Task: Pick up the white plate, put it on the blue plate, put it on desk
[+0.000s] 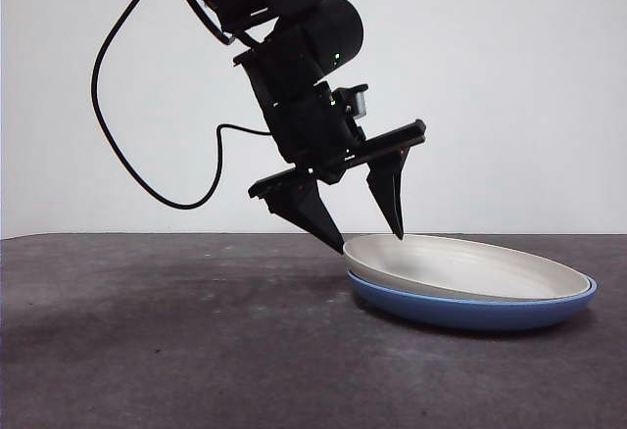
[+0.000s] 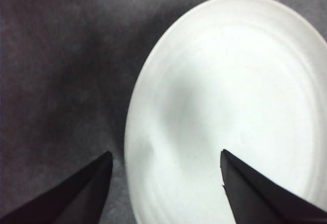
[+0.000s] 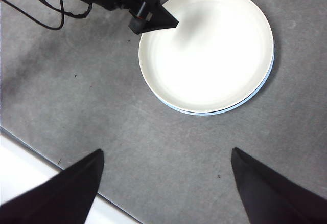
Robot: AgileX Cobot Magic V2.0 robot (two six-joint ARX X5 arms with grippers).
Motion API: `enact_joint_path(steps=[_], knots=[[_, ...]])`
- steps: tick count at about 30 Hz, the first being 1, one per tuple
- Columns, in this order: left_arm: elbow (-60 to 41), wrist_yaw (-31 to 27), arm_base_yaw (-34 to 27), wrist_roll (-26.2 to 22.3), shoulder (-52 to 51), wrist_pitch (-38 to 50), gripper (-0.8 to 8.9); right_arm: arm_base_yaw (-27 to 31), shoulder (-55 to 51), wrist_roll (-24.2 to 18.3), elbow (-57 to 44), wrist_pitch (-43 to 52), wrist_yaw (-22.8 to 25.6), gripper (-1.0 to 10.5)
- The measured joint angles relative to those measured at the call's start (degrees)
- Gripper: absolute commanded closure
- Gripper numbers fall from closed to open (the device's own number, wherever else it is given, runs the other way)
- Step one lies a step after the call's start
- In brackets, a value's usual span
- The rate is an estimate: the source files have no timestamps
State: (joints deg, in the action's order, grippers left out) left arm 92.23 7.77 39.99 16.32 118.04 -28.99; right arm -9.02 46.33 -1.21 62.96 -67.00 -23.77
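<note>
**White plate stacked on blue plate, left claw spread at its rim**

Your left gripper (image 1: 372, 243) hangs at the near-left edge of the white plate (image 1: 460, 267), its two black jaws spread apart and gripping nothing. In the front view one jaw tip sits just outside the rim, low by the desk (image 1: 176, 341), and the other points down just over the inside of the rim; whether either tip touches the plate you cannot tell. The left wrist view shows the same straddle, with the rim running between the jaws.

The white plate lies inside the blue plate (image 1: 470, 309), tilted slightly in it, and the blue one rests flat on the desk. From above, only a thin blue sliver shows along one side.

Your right gripper (image 3: 166, 178) waits high and well apart from the plates, jaws wide, holding nothing.

A black cable (image 1: 118, 125) loops behind the left arm. You will find no readable writing or labels on anything.
</note>
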Motion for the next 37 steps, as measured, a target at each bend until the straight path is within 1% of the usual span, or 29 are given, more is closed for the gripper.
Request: enact_joint_path(steps=[4,8,17,21,25,29,31,35,37], knots=[[0.0,0.0,-0.11,-1.07,-1.95,-0.92,4.69,0.0,0.0,0.0,0.0,0.0,0.0,5.5],[0.0,0.0,-0.85,-1.77,-7.41,-2.4,4.69,0.0,0.0,0.0,0.0,0.0,0.0,5.5],[0.17,0.0,-2.47,-4.94,-22.27,-14.45,4.69,0.0,0.0,0.02,0.0,0.0,0.0,5.5],[0.17,0.02,-3.48,-5.77,-30.51,-20.22,4.69,0.0,0.0,0.0,0.0,0.0,0.0,5.5],[0.17,0.0,-4.59,-6.8,-38.53,-23.61,4.69,0.0,0.0,0.0,0.0,0.0,0.0,5.5],[-0.26,0.0,-6.21,-8.0,-45.72,-25.16,4.69,0.0,0.0,0.0,0.0,0.0,0.0,5.5],[-3.26,-0.02,-8.07,-8.5,-51.87,-25.4,4.69,0.0,0.0,0.0,0.0,0.0,0.0,5.5],[-15.98,0.28,-10.03,-8.81,-62.93,-25.66,4.7,0.0,0.0,0.0,0.0,0.22,0.0,5.5],[-20.46,3.63,-10.08,-9.01,-65.7,-25.86,4.7,0.0,0.0,0.0,0.0,0.42,0.0,5.5]])
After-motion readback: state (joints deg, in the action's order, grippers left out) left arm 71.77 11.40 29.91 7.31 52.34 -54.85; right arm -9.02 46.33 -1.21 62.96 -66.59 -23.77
